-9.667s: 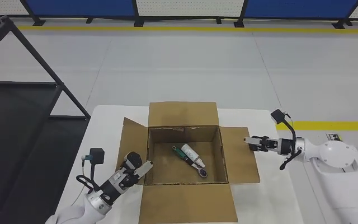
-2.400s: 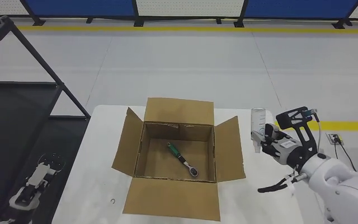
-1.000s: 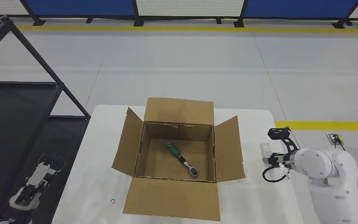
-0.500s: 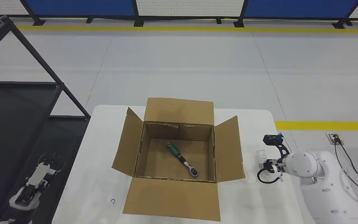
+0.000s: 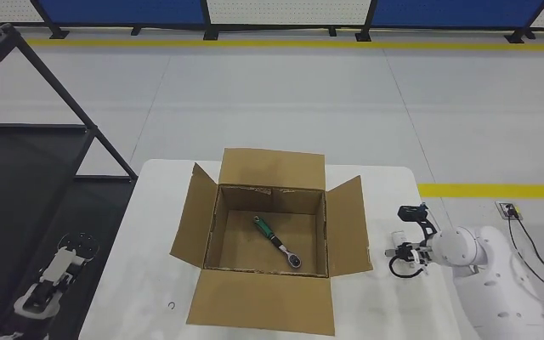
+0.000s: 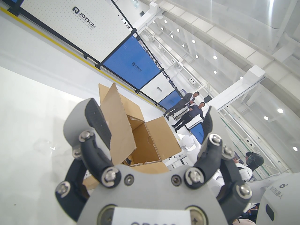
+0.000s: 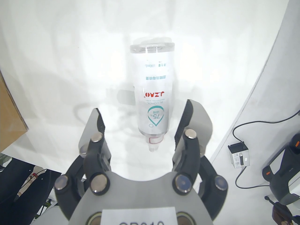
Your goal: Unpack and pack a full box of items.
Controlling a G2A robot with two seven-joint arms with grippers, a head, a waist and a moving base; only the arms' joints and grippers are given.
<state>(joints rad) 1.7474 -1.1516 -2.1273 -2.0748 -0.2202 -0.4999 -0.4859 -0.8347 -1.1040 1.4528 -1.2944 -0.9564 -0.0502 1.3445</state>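
Open cardboard box (image 5: 265,302) mid-surface (image 5: 153,246), green-handled wrench (image 5: 275,241) inside; right pincer (image 5: 398,253) by a clear bottle (image 5: 396,237) near the right edge.

White arm (image 5: 466,252) w/ black cable (image 5: 393,265); grey claw (image 7: 143,110), black pads (image 7: 182,121), silver screws (image 7: 96,137)

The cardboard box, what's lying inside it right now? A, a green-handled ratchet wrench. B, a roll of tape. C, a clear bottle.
A: a green-handled ratchet wrench lies on the floor of the open cardboard box; the clear bottle is outside it.
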